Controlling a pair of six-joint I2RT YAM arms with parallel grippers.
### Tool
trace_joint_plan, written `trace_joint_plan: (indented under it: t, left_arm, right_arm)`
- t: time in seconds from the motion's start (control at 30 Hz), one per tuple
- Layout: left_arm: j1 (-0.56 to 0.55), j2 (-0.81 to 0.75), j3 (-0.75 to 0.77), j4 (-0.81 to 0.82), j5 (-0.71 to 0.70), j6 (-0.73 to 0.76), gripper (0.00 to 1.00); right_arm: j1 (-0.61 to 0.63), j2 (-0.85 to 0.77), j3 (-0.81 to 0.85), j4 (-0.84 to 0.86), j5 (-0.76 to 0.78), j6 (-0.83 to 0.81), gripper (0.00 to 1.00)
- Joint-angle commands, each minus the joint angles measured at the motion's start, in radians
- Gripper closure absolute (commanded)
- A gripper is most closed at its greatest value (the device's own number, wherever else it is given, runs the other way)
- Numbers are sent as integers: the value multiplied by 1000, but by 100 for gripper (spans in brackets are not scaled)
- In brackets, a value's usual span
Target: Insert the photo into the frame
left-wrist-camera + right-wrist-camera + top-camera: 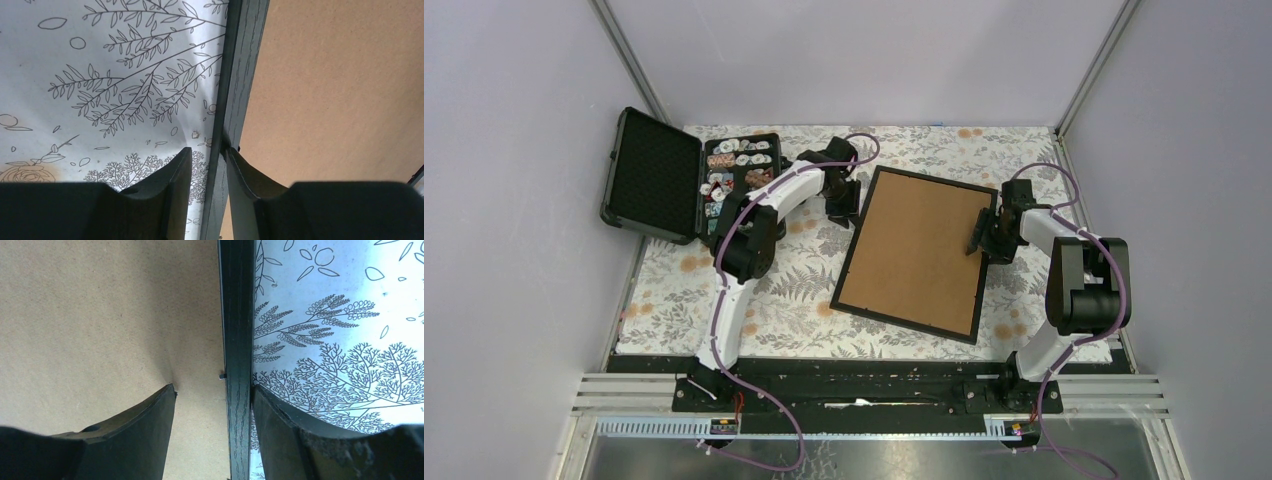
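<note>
Lying flat on the table (794, 300), brown back up: the frame (914, 255), long axis running far to near, turned slightly so the far end leans right. Well left of it, the open black case (654, 175).

Left pincer (844, 205) at the frame's left side near the far corner, right pincer (977, 238) at the right side near the other far corner. About equally close, one arm per long side.

Left pincer (208, 152) apart, straddling the black moulding (240, 75): board-side finger (240, 175) touching the moulding, cloth-side finger (175, 175) just beside it with tablecloth showing in the gap. Not clamped.

Right pincer (214, 387) also apart, straddling the moulding on its side: outer finger (280, 425) against the rail, inner finger (145, 420) hanging over the backing board (100, 315), clear of the rail.

Judging next move: closing on or lifting the rails, so the rail needs to sit centred between the jaws.

No photo visible anywhere; cannot tell whether under the board or out of view. Small tab near the rail in right wrist view, too small to judge. Near end of the frame outside both wrist views.
</note>
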Motion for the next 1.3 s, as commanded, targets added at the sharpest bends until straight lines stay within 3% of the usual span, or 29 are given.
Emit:
trace_joint_plan:
  t: [0.0,0.37,0.83,1.27]
  left_arm:
    - [6,25,52,21,-36,-6,65]
    - [-10,59,48,8,-32,-1,66]
    - [-91,132,71,-60,-172,5,66]
    - [-185,209,53,-83,-214,-71,66]
  right_arm:
    - [19,51,-17,25,-46,-5,35]
    - [20,47,-18,27,-53,-5,36]
    - [19,46,-18,28,-62,-5,36]
    - [46,49,-16,32,-70,-3,36]
